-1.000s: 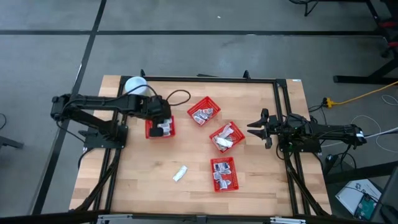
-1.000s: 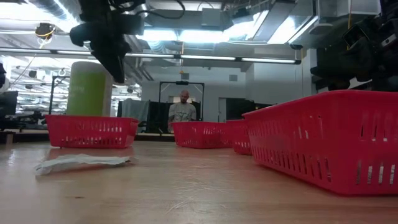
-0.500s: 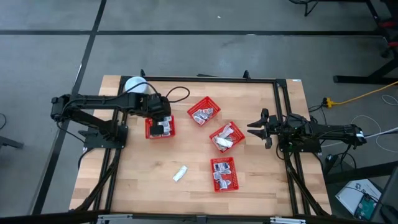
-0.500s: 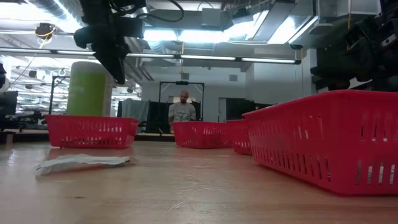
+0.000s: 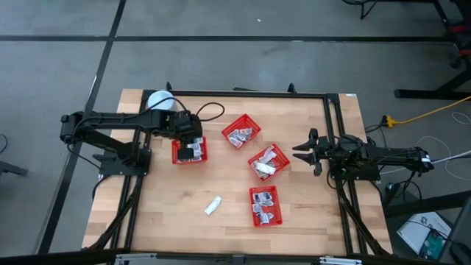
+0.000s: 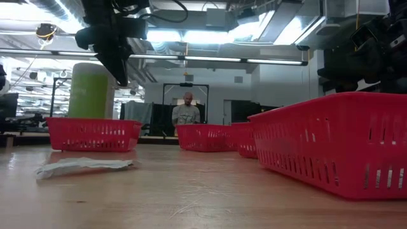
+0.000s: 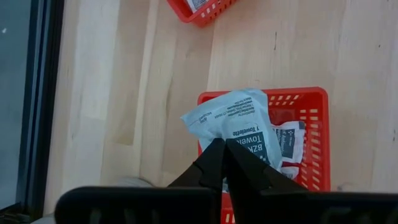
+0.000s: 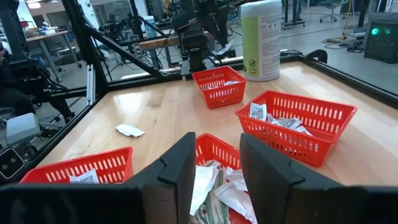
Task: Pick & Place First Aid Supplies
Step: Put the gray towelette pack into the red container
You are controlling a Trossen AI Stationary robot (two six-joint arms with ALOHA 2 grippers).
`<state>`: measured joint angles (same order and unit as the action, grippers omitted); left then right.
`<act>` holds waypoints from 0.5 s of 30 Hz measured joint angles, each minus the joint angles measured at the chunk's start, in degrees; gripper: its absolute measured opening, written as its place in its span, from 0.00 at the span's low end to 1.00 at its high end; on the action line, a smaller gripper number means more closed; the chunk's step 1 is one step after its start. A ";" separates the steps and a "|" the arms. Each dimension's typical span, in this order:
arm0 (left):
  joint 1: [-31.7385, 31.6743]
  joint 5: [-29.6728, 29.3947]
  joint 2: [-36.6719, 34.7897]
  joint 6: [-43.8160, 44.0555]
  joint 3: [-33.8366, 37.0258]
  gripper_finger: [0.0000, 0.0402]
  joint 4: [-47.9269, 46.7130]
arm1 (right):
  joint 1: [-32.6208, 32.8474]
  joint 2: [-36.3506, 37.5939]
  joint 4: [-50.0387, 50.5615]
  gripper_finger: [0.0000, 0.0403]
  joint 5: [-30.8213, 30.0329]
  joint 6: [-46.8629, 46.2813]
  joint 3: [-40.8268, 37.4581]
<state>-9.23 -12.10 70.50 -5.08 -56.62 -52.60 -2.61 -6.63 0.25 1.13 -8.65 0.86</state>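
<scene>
My left gripper [image 5: 190,141] [image 7: 221,163] hangs over the left-most red basket [image 5: 179,156] [image 7: 311,102] and is shut on a pale blue-white towelette packet [image 7: 231,118]. More white packets lie in that basket [image 7: 287,140]. One loose white packet [image 5: 213,205] [image 6: 82,166] [image 8: 130,130] lies flat on the wood near the table's middle. My right gripper [image 5: 303,152] [image 8: 214,168] waits open at the table's right side, just to the right of the basket nearest to it. My left gripper pinches the towelette packet between its two fingers [image 7: 211,163] at the packet's printed end [image 7: 239,138]. The fingers come from above, slanting down. The rest of the packet sticks out past the fingertips, over the basket's corner, with the fingertips [image 6: 121,77] well above the basket's rim.
Three more red baskets with packets stand mid-table [image 5: 241,132], [image 5: 267,162], [image 5: 264,206]. A tall pale-green canister with a white lid [image 5: 160,101] [image 6: 91,90] [image 8: 261,40] stands by the far left corner. A black frame edges the table. A person stands in the room beyond.
</scene>
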 joint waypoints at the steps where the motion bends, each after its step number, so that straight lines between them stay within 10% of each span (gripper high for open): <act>1: 0.00 0.00 0.00 0.00 0.00 0.02 -0.07 | 0.01 0.01 -0.01 0.31 -0.02 0.01 0.00; 15: 0.00 0.00 0.00 1.53 0.00 0.21 -0.22 | 0.02 0.01 0.00 0.31 -0.02 -0.06 0.00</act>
<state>-9.23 -12.10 70.50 -3.55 -56.62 -52.82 -2.59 -6.63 0.25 1.11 -8.71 0.86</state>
